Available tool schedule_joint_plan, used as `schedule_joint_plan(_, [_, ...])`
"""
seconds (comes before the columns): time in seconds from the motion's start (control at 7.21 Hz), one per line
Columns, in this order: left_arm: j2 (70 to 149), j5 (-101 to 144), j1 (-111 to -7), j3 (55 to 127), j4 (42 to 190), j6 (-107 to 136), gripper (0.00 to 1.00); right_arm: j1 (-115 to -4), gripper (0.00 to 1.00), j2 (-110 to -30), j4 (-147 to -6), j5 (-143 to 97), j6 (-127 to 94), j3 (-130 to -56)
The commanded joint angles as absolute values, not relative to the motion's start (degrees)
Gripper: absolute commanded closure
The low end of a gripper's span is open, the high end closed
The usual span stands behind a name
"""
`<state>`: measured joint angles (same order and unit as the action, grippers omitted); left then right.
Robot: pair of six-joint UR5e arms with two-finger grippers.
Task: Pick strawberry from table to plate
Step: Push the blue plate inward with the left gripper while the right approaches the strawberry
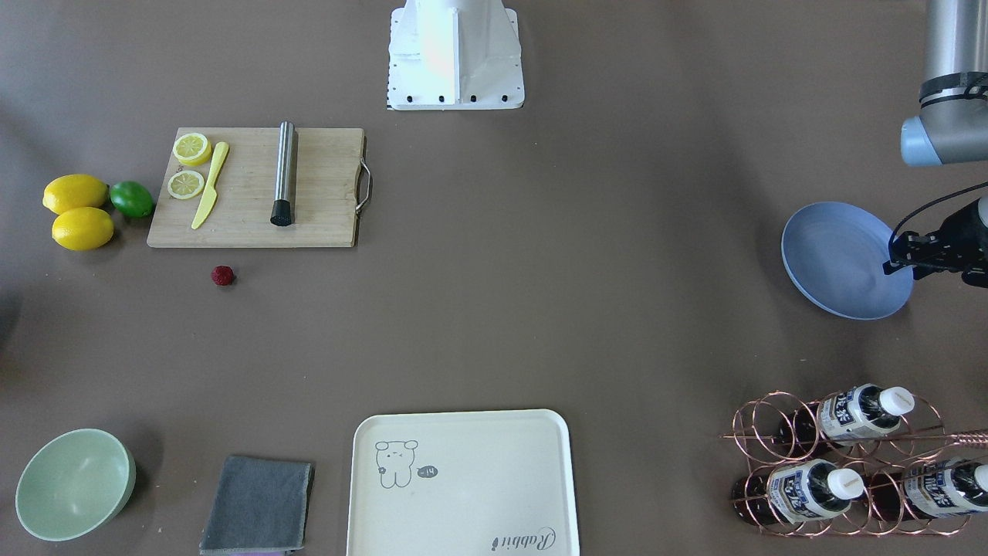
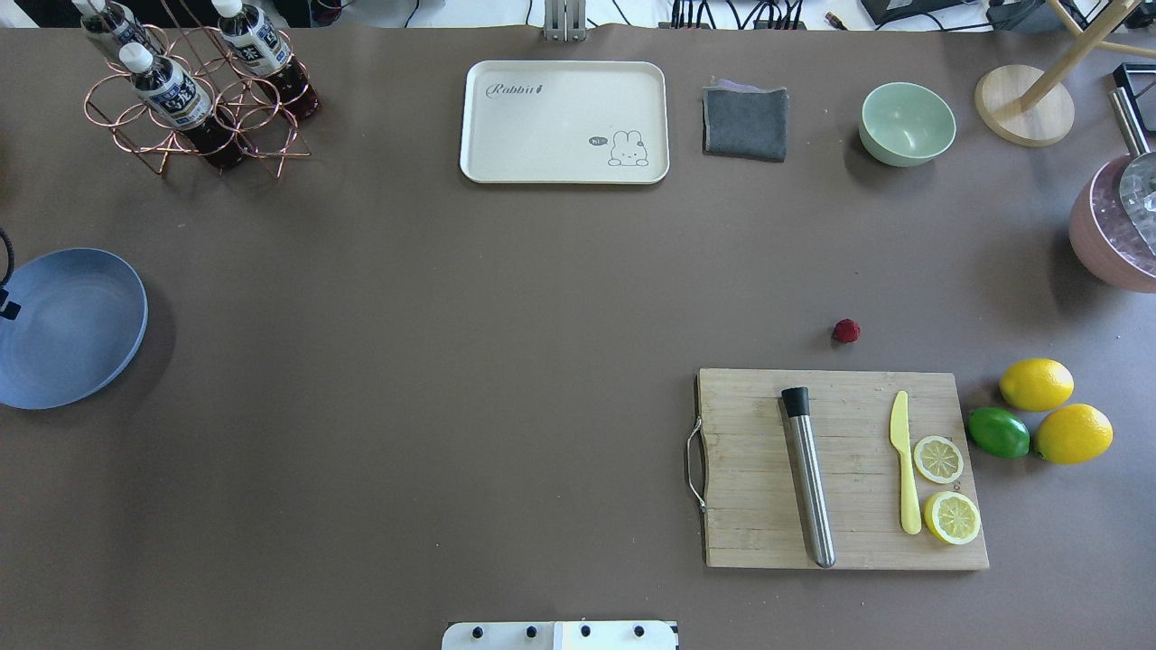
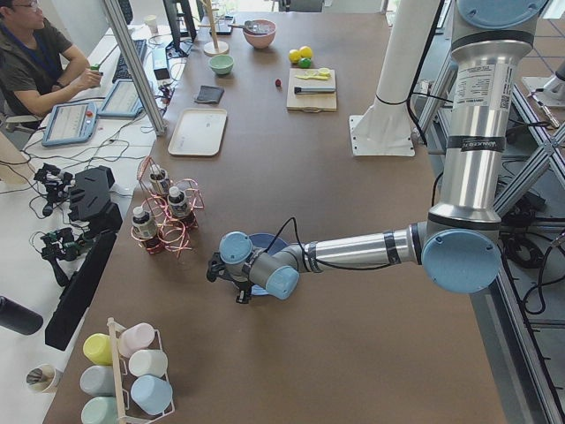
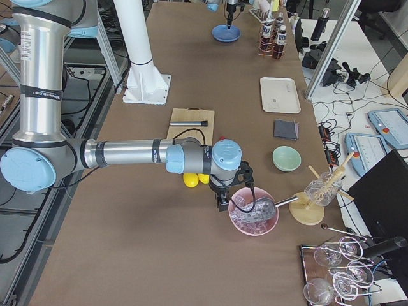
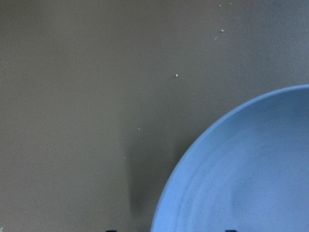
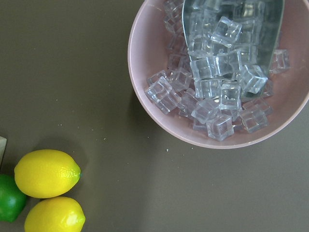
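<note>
A long brown-grey table (image 2: 452, 361) with a matte top fills a lab bay, and a seated person (image 3: 35, 55) works at a desk along its far side. The robot's two silver arms reach out to opposite ends of the table. Its left gripper (image 1: 899, 259) hangs over the rim of the light blue plate (image 1: 834, 255) at the left end, and how far its jaws stand apart cannot be told. Its right gripper (image 4: 222, 201) hovers at the right end beside a pink bowl (image 6: 140, 92) of ice cubes, and it is fully open. A cream tray (image 1: 463, 479) lies by the middle of the far edge. A wooden cutting board (image 1: 324, 193) sits nearer the robot's edge toward the right end, carrying a steel rod, a yellow knife and lemon slices. Two lemons (image 1: 75, 193) and a lime (image 1: 131, 198) sit just beside the board. The strawberry (image 1: 222, 276), a tiny dark red berry with a roundish, bumpy surface, rests alone on the bare table close to the board's far edge, well apart from the plate and from both grippers.
</note>
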<state>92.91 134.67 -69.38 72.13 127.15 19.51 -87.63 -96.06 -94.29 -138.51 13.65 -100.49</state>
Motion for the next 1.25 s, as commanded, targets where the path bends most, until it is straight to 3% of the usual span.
schedule_joint_plan(0.0, [92.81,134.74,-69.43,72.16,127.09,19.6,1.0,-87.63,0.0,-96.06,-94.39,-138.52,13.62,-100.55])
schedule_joint_plan(0.42, [93.51,138.14,-69.43,76.17,126.65,24.57,1.0,-87.63,0.0,-93.62,-94.05,-139.21,8.31,-100.63])
schedule_joint_plan(0.69, [94.04,141.32,-69.43,84.25,126.56,37.81,1.0,-82.82,0.0,-88.53,-93.69,-142.02,-4.94,-102.73])
schedule_joint_plan(1.11, [94.48,136.97,-57.97,99.98,126.56,62.34,1.0,-68.96,0.0,-83.87,-89.14,-140.11,-25.17,-105.21])
